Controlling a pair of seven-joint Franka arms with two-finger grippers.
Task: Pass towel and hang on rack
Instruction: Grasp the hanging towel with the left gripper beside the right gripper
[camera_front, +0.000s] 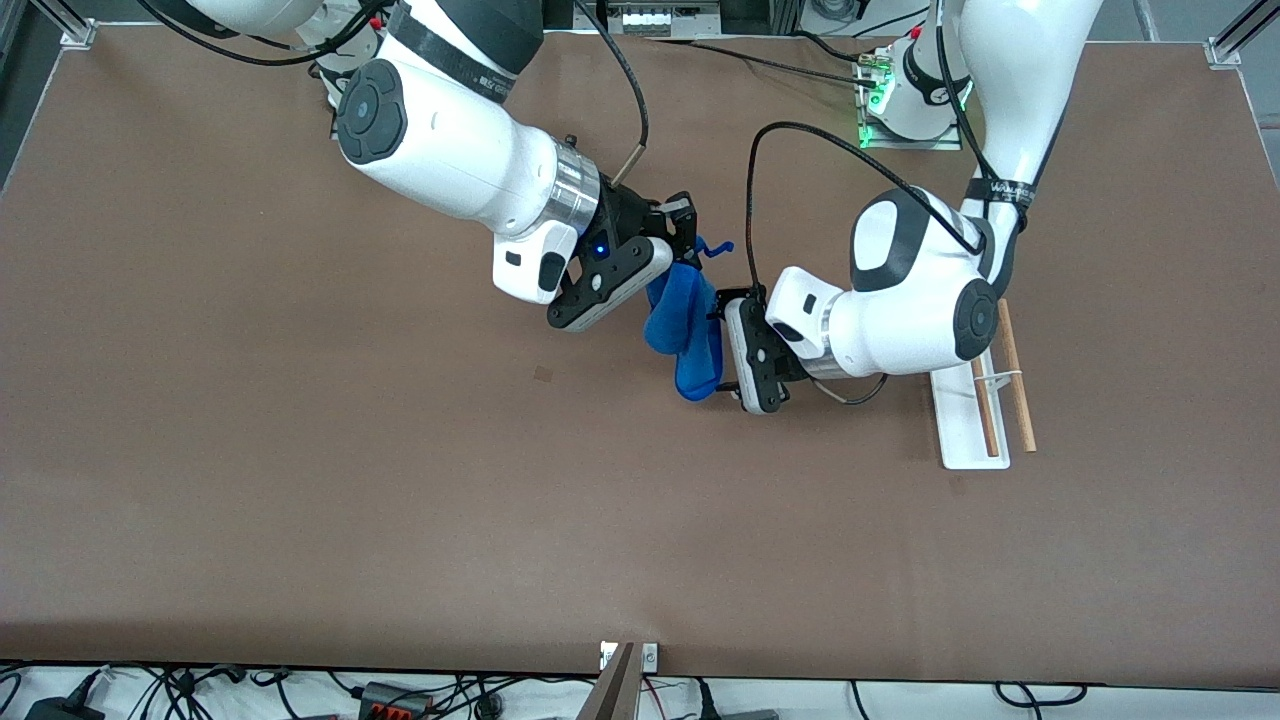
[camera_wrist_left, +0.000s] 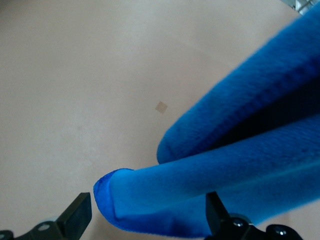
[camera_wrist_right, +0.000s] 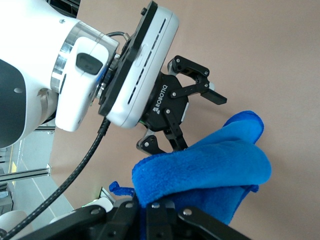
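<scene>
A blue towel (camera_front: 685, 320) hangs folded in the air over the middle of the table. My right gripper (camera_front: 690, 245) is shut on its top end, and in the right wrist view the cloth (camera_wrist_right: 200, 170) bunches out of that gripper (camera_wrist_right: 150, 206). My left gripper (camera_front: 718, 350) is open, its fingers on either side of the towel's lower part. In the left wrist view the towel (camera_wrist_left: 240, 150) lies between the spread fingers (camera_wrist_left: 77, 215) of the left gripper (camera_wrist_left: 147, 216). The rack (camera_front: 970, 430), a white base with two wooden rods (camera_front: 1018, 380), stands at the left arm's end, partly hidden by that arm.
A small square mark (camera_front: 543, 374) lies on the brown table (camera_front: 300, 480) near the towel. The left arm's base plate (camera_front: 905, 130) with green lights sits at the table's back edge. Cables loop from both wrists.
</scene>
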